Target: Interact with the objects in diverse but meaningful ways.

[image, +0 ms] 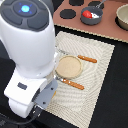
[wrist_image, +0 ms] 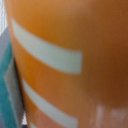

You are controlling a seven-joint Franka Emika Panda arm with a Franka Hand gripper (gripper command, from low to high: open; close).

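A yellow-orange bread loaf (wrist_image: 85, 30) with pale stripes fills the wrist view, very close to the camera. One of my gripper's fingers shows at the left edge of the wrist view; the white arm (image: 30, 50) hides that area in the exterior view. A tan round plate (image: 68, 66) lies on a striped placemat (image: 102, 75), with one orange-handled piece of cutlery (image: 87, 59) beyond it and another (image: 75, 84) in front. A grey-blue pot (image: 92, 17) on the toy stove top (image: 67, 13) holds a small red tomato (image: 87, 14). A second pot (image: 123, 18) stands at the exterior view's right edge. The sausage is out of view.
The finger's teal and grey surface (wrist_image: 7, 90) shows beside the loaf in the wrist view. The arm's bulk covers the exterior view's left half. Dark tabletop (image: 117, 95) surrounds the placemat.
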